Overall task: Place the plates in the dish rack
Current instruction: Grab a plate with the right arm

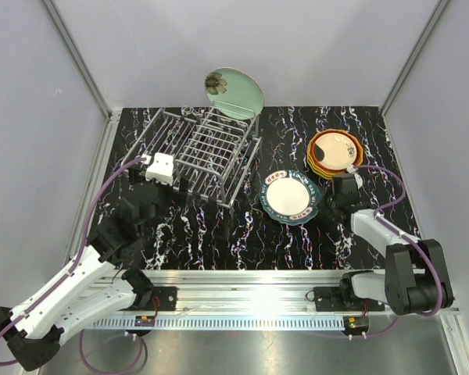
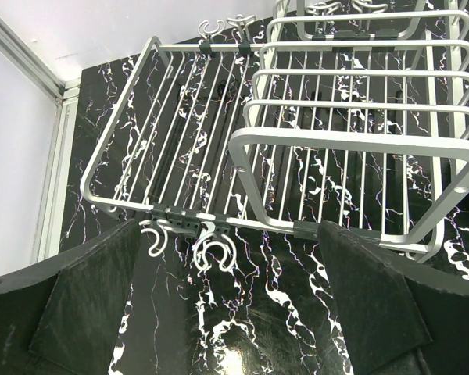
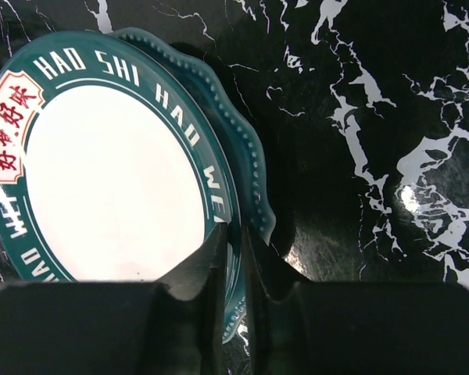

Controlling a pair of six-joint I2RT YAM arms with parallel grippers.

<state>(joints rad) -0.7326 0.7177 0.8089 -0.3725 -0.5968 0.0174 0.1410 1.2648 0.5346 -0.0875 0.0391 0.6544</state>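
Reaching for one teal-rimmed plate [image 3: 117, 172], one mint plate [image 1: 234, 92] racked

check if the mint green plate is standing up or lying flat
Standing on edge: the mint green plate rises at the dish rack's far end, face showing.

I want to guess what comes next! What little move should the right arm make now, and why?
Probably grip the cream-centred plate's edge. The right arm's jaws are opening at its rim, but the plate lies flat, not yet raised, and the dish rack, off to its left, has open slots waiting.
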